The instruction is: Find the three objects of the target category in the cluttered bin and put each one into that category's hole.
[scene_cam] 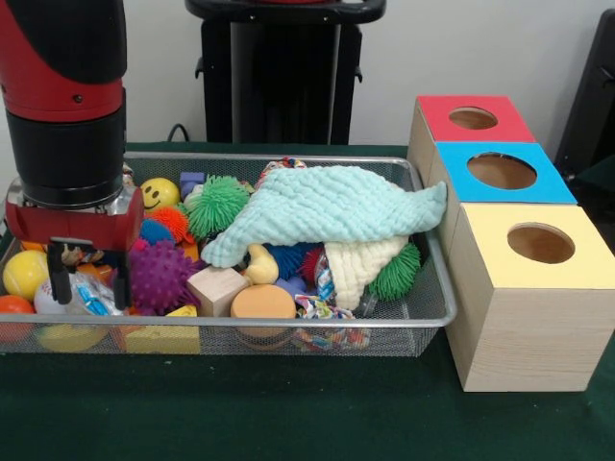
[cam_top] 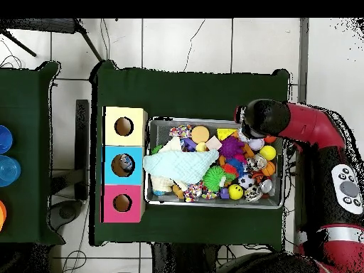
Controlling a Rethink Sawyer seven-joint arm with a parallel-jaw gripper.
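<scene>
The silver wire-mesh bin [scene_cam: 288, 324] is full of toys and also shows in the overhead view [cam_top: 213, 205]. A mint cloth [scene_cam: 327, 206] lies over its middle and right part, with a cream cloth [scene_cam: 357, 264] under it. My gripper [scene_cam: 89, 286] is lowered into the bin's left end, open, with its fingers [scene_cam: 59, 274] on either side of a small white and blue thing [scene_cam: 91, 298]. A purple spiky ball [scene_cam: 159, 274] lies just right of it. In the overhead view the arm [cam_top: 266, 117] hides the gripper.
Three wooden boxes with holes stand beside the bin: red top [scene_cam: 476, 117], blue top [scene_cam: 502, 171], yellow top [scene_cam: 538, 242]. The bin holds a green spiky ball [scene_cam: 218, 204], a smiley ball [scene_cam: 159, 193], a wooden block [scene_cam: 217, 288] and a yellow ball [scene_cam: 24, 274].
</scene>
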